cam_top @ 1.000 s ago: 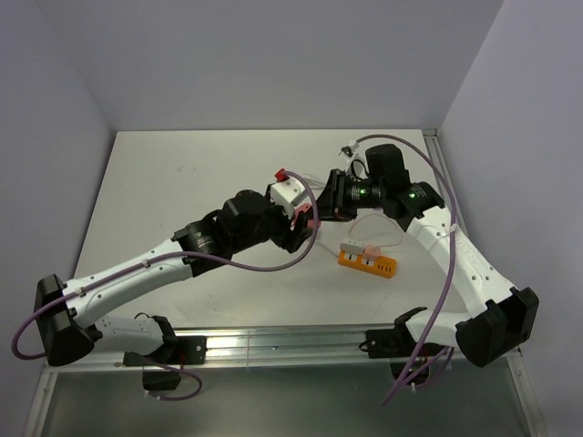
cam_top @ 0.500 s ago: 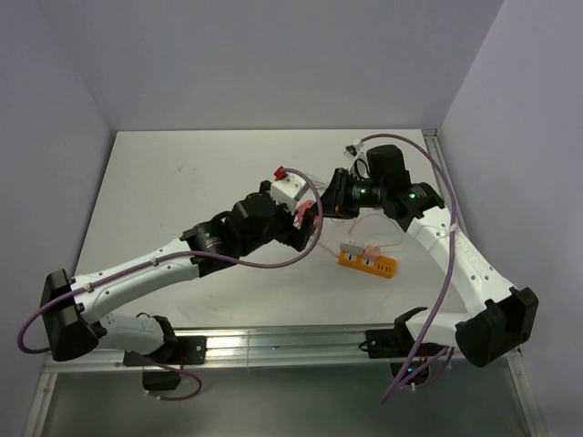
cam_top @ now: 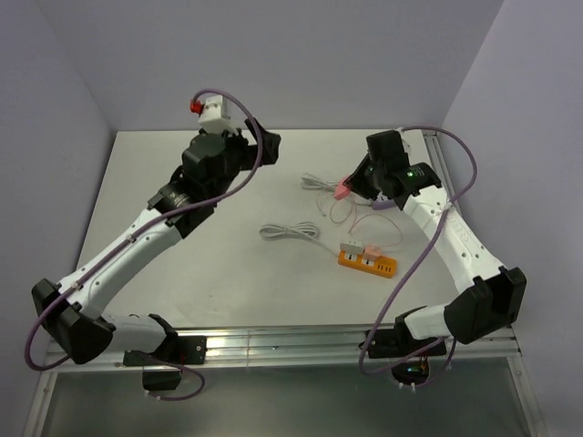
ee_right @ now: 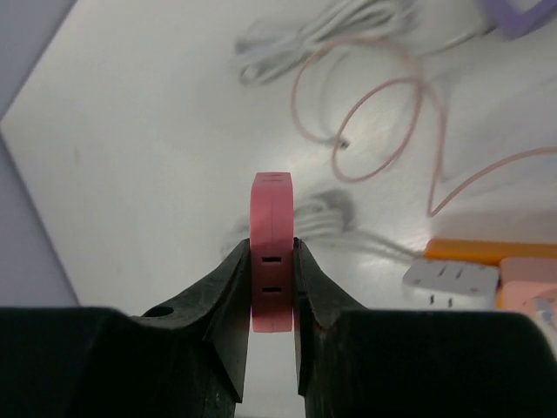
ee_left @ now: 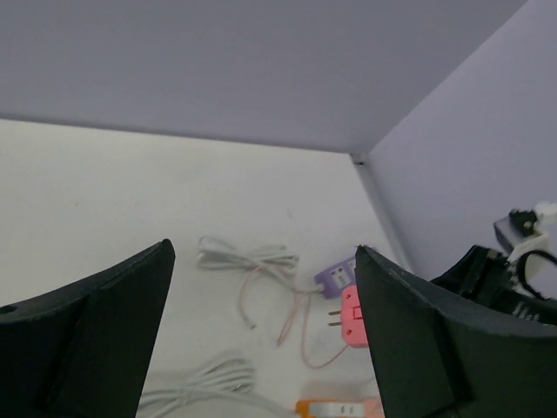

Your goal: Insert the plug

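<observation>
Pink flat plastic plug point(ee_right: 271, 209) sat pinched tight in my right gripper point(ee_right: 271, 261), my left gripper point(ee_left: 264, 257) hung wide open and empty.

No writing, brand or number can be read in any view. The orange power strip point(cam_top: 367, 262) carries small dark marks on its pale blocks, too small to make out as letters. The pink plug point(ee_right: 271, 252) shows only two dark slots on its edge.
</observation>
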You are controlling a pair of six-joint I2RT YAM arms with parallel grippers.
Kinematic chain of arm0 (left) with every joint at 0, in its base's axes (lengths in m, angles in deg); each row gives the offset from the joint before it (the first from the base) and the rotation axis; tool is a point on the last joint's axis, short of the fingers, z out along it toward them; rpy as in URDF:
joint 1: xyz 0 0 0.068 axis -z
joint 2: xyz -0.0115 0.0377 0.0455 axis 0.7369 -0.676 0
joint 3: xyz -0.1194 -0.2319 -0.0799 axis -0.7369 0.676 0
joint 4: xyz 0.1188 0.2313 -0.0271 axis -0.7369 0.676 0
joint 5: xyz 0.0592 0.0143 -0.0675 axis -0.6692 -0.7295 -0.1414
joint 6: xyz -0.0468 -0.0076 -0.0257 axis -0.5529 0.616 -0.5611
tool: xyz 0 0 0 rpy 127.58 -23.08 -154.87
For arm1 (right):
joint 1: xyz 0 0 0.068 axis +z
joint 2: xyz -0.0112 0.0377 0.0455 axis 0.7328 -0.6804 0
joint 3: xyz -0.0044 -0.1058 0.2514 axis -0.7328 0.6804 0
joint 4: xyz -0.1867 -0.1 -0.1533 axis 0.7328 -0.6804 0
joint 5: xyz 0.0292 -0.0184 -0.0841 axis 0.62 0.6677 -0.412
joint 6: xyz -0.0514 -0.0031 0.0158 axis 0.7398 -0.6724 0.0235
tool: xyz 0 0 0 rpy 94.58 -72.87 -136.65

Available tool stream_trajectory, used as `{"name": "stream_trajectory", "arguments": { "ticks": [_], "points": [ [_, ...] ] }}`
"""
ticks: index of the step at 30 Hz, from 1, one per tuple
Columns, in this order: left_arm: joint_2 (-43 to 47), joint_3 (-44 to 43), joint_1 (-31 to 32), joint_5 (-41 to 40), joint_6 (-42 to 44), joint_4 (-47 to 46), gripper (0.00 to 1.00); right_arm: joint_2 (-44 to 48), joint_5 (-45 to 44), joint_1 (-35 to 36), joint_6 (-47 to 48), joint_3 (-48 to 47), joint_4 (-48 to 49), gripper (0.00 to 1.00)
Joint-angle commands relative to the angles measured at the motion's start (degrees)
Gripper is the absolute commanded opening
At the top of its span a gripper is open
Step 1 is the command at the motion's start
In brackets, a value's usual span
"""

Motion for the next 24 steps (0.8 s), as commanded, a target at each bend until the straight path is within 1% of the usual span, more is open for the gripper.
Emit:
{"name": "stream_trajectory", "arguments": {
  "ticks": [1, 2, 3, 4, 5, 6, 8, 9, 10, 12, 13, 14, 15, 16, 18, 21, 23, 24],
  "points": [
    [-7.53, -6.39, -3.65, 11.7, -4.55, -4.56, 0.88, -1.53, -15.26, -3.41, -8.16, -4.01, -4.57, 0.0],
    [-9.46, -7.63, -4.62, 13.98, -4.28, -4.74, 0.86, -1.71, -15.88, -4.38, -8.79, -3.93, -4.31, 0.0],
    [-13.83, -8.95, -5.15, 19.58, -4.37, -4.74, 0.84, -1.89, -16.06, -5.43, -9.67, -3.76, -3.09, 0.0],
    [-16.13, -11.48, -6.46, 21.89, -4.72, -4.66, 0.83, -2.15, -15.97, -7.88, -10.38, -3.41, -2.55, 0.0],
    [-20.25, -12.55, -7.08, 25.05, -5.07, -5.26, 0.83, -2.41, -16.06, -9.38, -11.17, -3.32, -2.29, 0.0],
    [-22.29, -13.35, -7.61, 29.87, -5.33, -6.05, 0.83, -2.68, -15.89, -10.7, -11.7, -3.31, -1.07, 0.0],
    [-28.25, -16.86, -8.4, 33.94, -4.99, -7.8, 0.83, -4.69, -14.22, -14.3, -10.83, -4.01, 0.26, 0.0],
    [-30.2, -18.0, -8.49, 35.61, -3.51, -8.52, 0.84, -5.66, -13.61, -15.36, -10.13, -4.45, 1.14, 0.0],
    [-32.13, -20.88, -8.49, 38.94, -2.97, -8.78, 0.84, -6.97, -13.34, -16.33, -10.38, -6.02, 0.71, 0.0],
    [-37.31, -24.06, -8.41, 41.94, 0.0, -9.4, 0.87, -11.19, -12.9, -18.8, -9.08, -7.88, -0.08, 0.0],
    [-38.99, -27.64, -8.4, 43.26, 1.07, -8.88, 0.88, -12.77, -12.81, -19.32, -8.89, -9.97, -0.96, 0.0],
    [-42.05, -29.51, -8.4, 44.49, 4.21, -8.09, 0.89, -15.31, -13.07, -21.24, -8.37, -10.95, -1.57, 0.0],
    [-43.3, -31.35, -8.4, 44.42, 5.9, -5.21, 0.91, -16.47, -12.99, -21.87, -7.58, -11.92, -2.71, 0.0],
    [-44.36, -33.55, -8.4, 44.07, 7.57, -4.66, 0.91, -17.96, -13.33, -22.49, -7.48, -13.23, -3.16, 0.0],
    [-45.69, -32.53, -8.49, 43.11, 11.78, -6.22, 0.92, -18.67, -13.51, -24.24, -7.22, -13.6, -2.82, 0.0],
    [-46.83, -29.71, -8.49, 43.01, 14.77, -10.97, 0.92, -20.08, -12.55, -26.0, -6.61, -14.03, -1.49, 0.0],
    [-50.24, -31.1, -8.49, 43.71, 15.75, -10.2, 0.9, -23.06, -12.46, -26.53, -6.17, -16.05, -3.07, 0.0],
    [-51.65, -33.55, -8.41, 43.89, 15.84, -9.32, 0.89, -24.29, -12.54, -26.62, -5.47, -18.41, -5.42, 0.0]
  ]
}}
